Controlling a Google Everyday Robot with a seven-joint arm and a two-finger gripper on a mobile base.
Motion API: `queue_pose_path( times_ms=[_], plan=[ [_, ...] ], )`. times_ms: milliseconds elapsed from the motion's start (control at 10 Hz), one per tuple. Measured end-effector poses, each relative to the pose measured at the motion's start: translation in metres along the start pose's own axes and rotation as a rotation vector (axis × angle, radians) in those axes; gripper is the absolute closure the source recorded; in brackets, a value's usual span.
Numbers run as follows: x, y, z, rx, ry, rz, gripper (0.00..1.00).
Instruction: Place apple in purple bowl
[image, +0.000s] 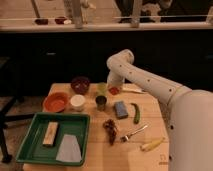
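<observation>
The apple (114, 90) is a small orange-red fruit at the tip of my gripper (114, 86), which is shut on it well above the table's far middle. The purple bowl (80, 84) stands at the far edge of the table, to the left of the gripper and apart from it. A green object (102, 88) sits between the apple and the bowl. My white arm reaches in from the right and bends down over the apple.
An orange bowl (56, 101), a white cup (77, 102) and a metal cup (101, 103) stand in front of the purple bowl. A blue sponge (120, 109), green vegetable (135, 113), grapes (110, 128), fork (132, 133) and green tray (30, 145) lie nearer.
</observation>
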Motion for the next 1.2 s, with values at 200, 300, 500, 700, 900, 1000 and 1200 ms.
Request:
queue_pose_path(
  times_ms=[200,300,500,700,900,1000,1200],
  plan=[
    [0.004,-0.017,0.0,0.017,0.0,-0.018,1.0],
    [0.006,-0.022,0.001,0.017,-0.008,-0.029,1.0],
    [0.006,-0.02,0.001,0.016,-0.009,-0.027,1.0],
    [0.006,-0.02,0.001,0.015,-0.009,-0.027,1.0],
    [0.006,-0.021,0.002,0.016,-0.01,-0.029,1.0],
    [0.006,-0.021,0.001,0.018,-0.01,-0.028,1.0],
    [0.009,-0.022,0.003,0.017,-0.007,-0.041,1.0]
  ],
)
